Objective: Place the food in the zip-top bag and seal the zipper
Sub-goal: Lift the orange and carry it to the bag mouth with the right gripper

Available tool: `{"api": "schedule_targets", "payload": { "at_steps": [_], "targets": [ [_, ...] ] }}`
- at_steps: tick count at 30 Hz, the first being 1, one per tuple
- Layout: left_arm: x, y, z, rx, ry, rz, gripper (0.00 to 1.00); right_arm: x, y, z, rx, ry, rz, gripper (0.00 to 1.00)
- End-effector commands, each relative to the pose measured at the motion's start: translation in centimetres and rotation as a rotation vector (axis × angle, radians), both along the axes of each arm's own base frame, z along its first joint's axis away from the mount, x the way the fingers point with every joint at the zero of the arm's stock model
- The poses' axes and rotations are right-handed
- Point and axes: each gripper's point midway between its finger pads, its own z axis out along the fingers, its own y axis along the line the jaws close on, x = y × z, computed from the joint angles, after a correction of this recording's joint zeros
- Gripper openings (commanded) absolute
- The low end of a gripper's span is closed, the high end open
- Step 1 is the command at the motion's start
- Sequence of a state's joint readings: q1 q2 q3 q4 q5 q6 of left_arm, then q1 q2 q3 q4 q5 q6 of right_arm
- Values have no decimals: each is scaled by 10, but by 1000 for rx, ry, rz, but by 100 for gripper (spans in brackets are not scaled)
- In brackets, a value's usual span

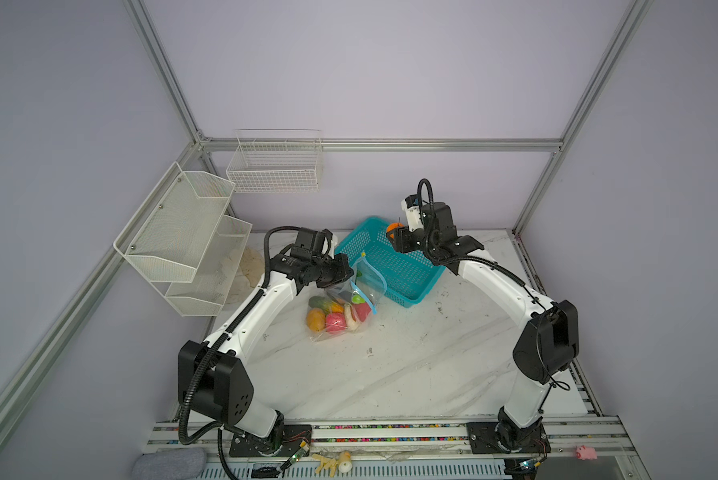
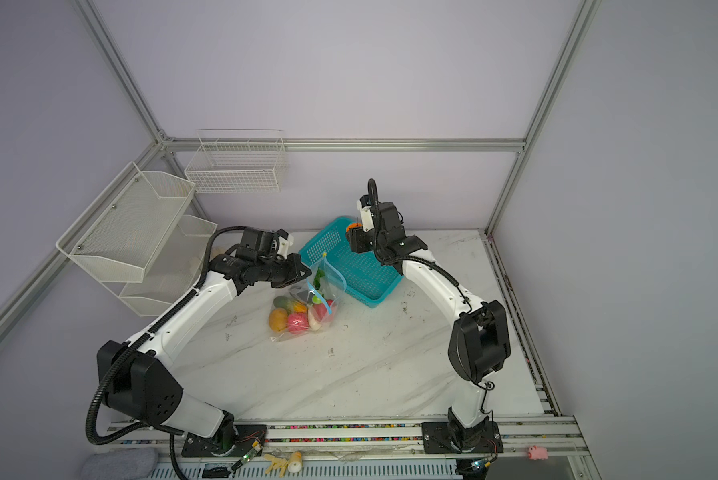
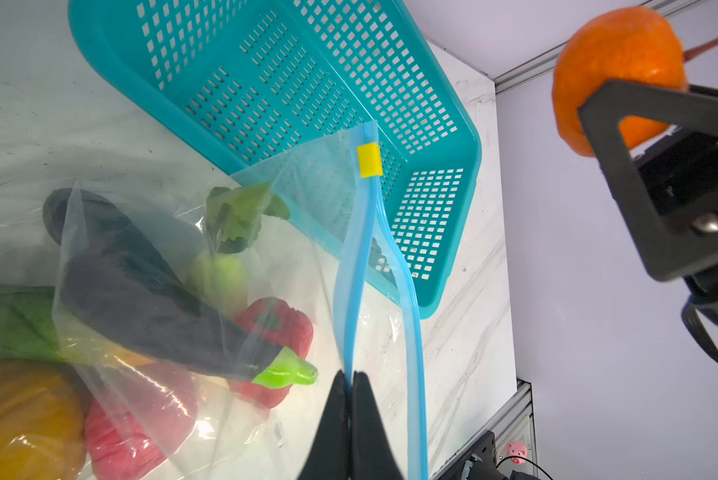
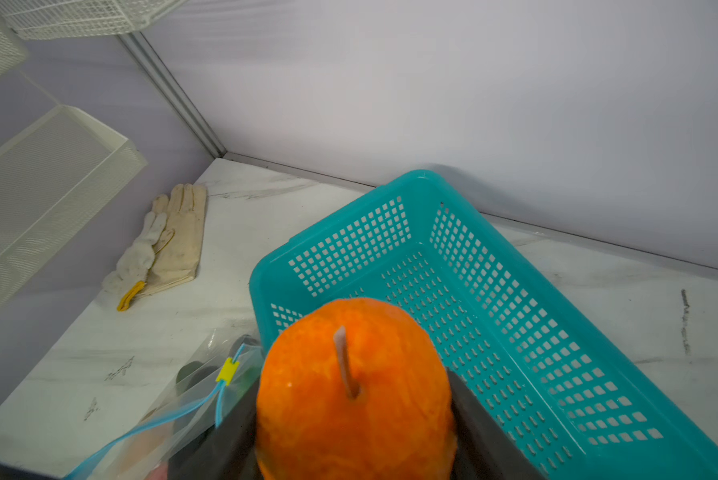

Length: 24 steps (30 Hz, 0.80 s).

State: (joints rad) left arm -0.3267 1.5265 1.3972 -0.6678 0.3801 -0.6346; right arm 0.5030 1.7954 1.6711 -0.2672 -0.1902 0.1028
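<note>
Marble table (image 1: 390,374), left tool (image 3: 351,376) pinching zipper (image 3: 349,291), right tool (image 4: 353,424) gripping orange (image 4: 307,374)

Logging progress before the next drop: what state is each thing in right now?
zip-top bag, mouth open, partly filled
zipper, unsealed, one side pinched up
teal basket, empty
orange fruit, held aloft over the teal basket
left claw, shut on zipper
right claw, shut on orange fruit

Bag (image 3: 207,316) clear crinkly plastic; basket (image 3: 274,83) glossy plastic.
</note>
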Motion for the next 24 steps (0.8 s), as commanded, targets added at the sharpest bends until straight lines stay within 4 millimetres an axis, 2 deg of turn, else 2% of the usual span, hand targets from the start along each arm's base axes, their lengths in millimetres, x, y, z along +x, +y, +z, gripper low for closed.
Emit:
{"api": "schedule_targets", "payload": {
  "at_steps": [1,11,24],
  "targets": [
    [13,-5,37,-43,-102,-17,0,-29,9,-6,29,81,78,61],
    [11,-3,37,-41,-105,-12,0,-69,41,-24,139,221,294,62],
    [10,-3,40,-44,-111,-11,0,-93,73,-55,98,307,380,62]
  ]
}}
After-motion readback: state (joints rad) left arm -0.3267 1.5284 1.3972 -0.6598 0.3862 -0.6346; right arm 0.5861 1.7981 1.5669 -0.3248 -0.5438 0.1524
